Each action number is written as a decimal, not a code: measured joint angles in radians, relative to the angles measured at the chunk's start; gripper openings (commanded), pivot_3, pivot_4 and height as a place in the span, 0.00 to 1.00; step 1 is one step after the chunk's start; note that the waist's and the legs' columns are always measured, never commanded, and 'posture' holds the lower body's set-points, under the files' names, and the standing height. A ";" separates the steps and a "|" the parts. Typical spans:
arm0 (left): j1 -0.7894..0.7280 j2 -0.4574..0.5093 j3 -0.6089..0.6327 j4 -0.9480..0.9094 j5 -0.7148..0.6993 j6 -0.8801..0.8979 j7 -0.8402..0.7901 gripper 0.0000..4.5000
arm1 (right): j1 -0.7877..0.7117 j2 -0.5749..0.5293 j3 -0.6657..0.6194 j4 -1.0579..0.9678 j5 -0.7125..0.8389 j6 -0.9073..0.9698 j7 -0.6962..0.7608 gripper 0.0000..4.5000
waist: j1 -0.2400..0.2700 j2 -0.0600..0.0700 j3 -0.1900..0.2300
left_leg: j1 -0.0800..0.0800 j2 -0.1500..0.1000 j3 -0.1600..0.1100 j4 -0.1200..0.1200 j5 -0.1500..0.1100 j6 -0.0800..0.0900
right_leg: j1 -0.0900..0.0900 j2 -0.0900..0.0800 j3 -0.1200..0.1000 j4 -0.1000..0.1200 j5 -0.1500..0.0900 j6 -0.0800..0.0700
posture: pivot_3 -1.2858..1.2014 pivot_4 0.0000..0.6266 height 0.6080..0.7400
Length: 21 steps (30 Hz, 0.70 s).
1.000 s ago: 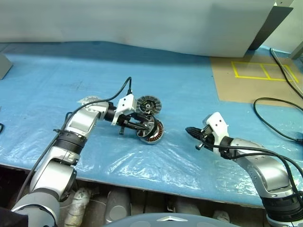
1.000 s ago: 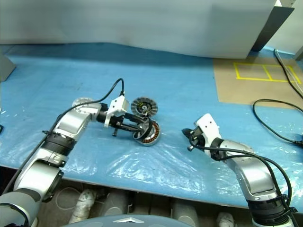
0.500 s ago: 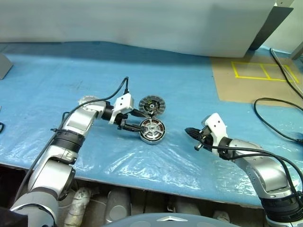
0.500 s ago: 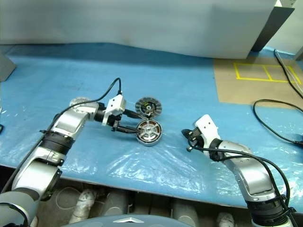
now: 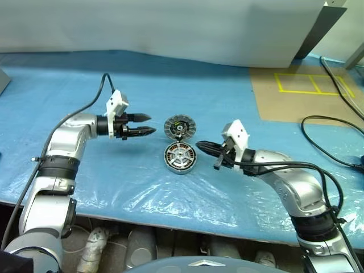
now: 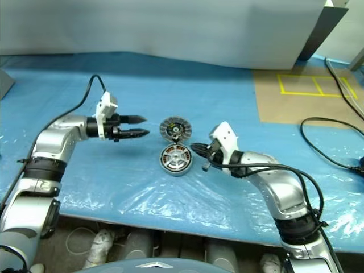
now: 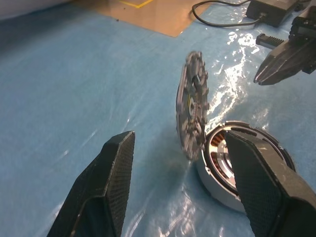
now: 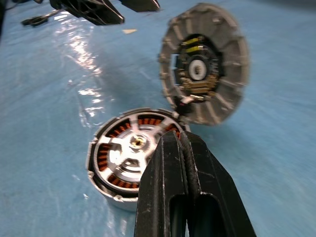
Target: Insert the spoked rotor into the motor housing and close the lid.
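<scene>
The motor housing point(image 5: 180, 157) lies flat on the blue sheet, copper windings showing, and the spoked rotor point(image 8: 129, 146) sits inside it. The lid point(image 5: 179, 125) stands on edge at the housing's far rim, its segmented face and black hub towards me. My left gripper point(image 5: 146, 124) hovers open to the left of the lid, apart from it, holding nothing; its fingers point(image 7: 114, 182) frame the lid point(image 7: 191, 118) in the left wrist view. My right gripper point(image 5: 200, 147) is shut and empty, its tips just right of the housing's rim point(image 8: 113, 197).
A brown board point(image 5: 301, 102) marked with yellow tape lies at the back right. A black cable point(image 5: 324, 142) loops at the right edge. A white sheet closes off the back. The table's front edge runs close below the housing.
My left gripper let go of the spoked rotor, opened and drew back to the left. The rotor went from tilted to flat. My right gripper moved left, up to the housing.
</scene>
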 measured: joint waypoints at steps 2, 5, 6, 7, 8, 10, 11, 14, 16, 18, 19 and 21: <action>0.050 0.003 0.001 -0.038 -0.014 0.034 0.015 0.68 | -0.039 0.017 0.037 0.044 -0.002 0.001 0.018 0.00 | 0.003 0.000 0.000 | -0.003 0.001 -0.002 0.001 0.000 0.000 | -0.001 0.000 -0.003 0.000 0.000 0.000 | 0.52 0.24 1.00; 0.067 0.005 0.013 -0.094 -0.033 0.072 0.043 0.68 | -0.091 0.027 0.068 0.096 -0.011 -0.003 0.042 0.00 | 0.011 0.000 0.000 | -0.003 0.002 -0.002 0.002 0.000 0.000 | 0.000 0.000 -0.004 0.001 0.000 0.000 | 0.52 0.24 1.00; 0.067 0.008 0.017 -0.118 -0.037 0.081 0.053 0.68 | -0.105 0.033 0.070 0.113 -0.013 -0.007 0.050 0.00 | 0.011 0.000 0.000 | -0.003 0.002 -0.002 0.002 0.000 0.000 | 0.000 0.000 -0.004 0.001 0.000 0.000 | 0.52 0.24 1.00; 0.067 0.008 0.018 -0.131 -0.039 0.085 0.058 0.68 | -0.111 0.038 0.072 0.121 -0.015 -0.009 0.052 0.00 | 0.011 0.000 0.000 | -0.002 0.002 -0.002 0.002 0.000 0.000 | 0.000 0.000 -0.004 0.000 0.000 0.000 | 0.52 0.24 1.00; 0.070 0.010 0.019 -0.150 -0.039 0.088 0.067 0.68 | -0.120 0.049 0.073 0.133 -0.015 -0.010 0.057 0.00 | 0.011 0.000 0.000 | -0.002 0.002 -0.002 0.002 0.000 0.000 | 0.001 0.000 -0.004 0.000 0.000 0.000 | 0.52 0.24 1.00; 0.083 0.010 0.018 -0.178 -0.040 0.088 0.081 0.68 | -0.134 0.070 0.077 0.168 -0.015 -0.015 0.072 0.00 | 0.008 0.000 0.000 | -0.002 0.002 -0.002 0.002 0.000 0.000 | 0.001 0.000 -0.004 0.000 0.000 0.000 | 0.52 0.24 1.00; 0.090 0.010 0.017 -0.184 -0.040 0.088 0.086 0.68 | -0.134 0.069 0.087 0.189 -0.025 -0.027 0.077 0.00 | 0.007 0.000 0.000 | -0.002 0.002 -0.002 0.002 0.000 0.000 | 0.001 0.000 -0.004 0.000 0.000 0.000 | 0.52 0.24 1.00; 0.101 0.010 0.016 -0.183 -0.039 0.090 0.103 0.68 | -0.125 0.038 0.181 0.289 -0.135 -0.156 0.092 0.00 | 0.005 0.000 0.000 | -0.001 0.001 -0.002 0.002 0.000 0.000 | 0.001 0.000 -0.004 0.000 0.000 0.000 | 0.52 0.24 1.00; 0.099 0.006 0.015 -0.184 -0.039 0.086 0.110 0.68 | -0.130 0.016 0.231 0.298 -0.205 -0.242 0.097 0.00 | 0.001 -0.001 -0.001 | 0.004 0.001 -0.002 0.002 0.000 0.000 | 0.006 0.000 -0.004 0.000 0.000 0.000 | 0.52 0.24 1.00; 0.094 -0.002 0.011 -0.175 -0.034 0.070 0.116 0.68 | -0.129 0.018 0.228 0.301 -0.219 -0.263 0.098 0.00 | 0.002 -0.001 -0.001 | 0.006 0.002 -0.002 0.001 0.000 0.000 | 0.009 0.000 -0.004 0.000 0.000 0.000 | 0.52 0.24 1.00; 0.089 -0.005 0.010 -0.167 -0.032 0.061 0.118 0.68 | -0.127 0.023 0.218 0.302 -0.217 -0.263 0.097 0.00 | 0.003 -0.001 -0.001 | 0.006 0.002 -0.002 0.002 0.000 0.000 | 0.009 0.000 -0.003 0.000 0.000 0.000 | 0.52 0.24 1.00; 0.065 -0.013 0.010 -0.128 -0.028 0.041 0.127 0.68 | -0.125 0.033 0.191 0.305 -0.193 -0.239 0.104 0.00 | 0.004 -0.001 -0.001 | 0.006 0.001 -0.002 0.002 0.000 0.000 | 0.009 -0.001 -0.002 0.000 0.000 0.000 | 0.52 0.24 1.00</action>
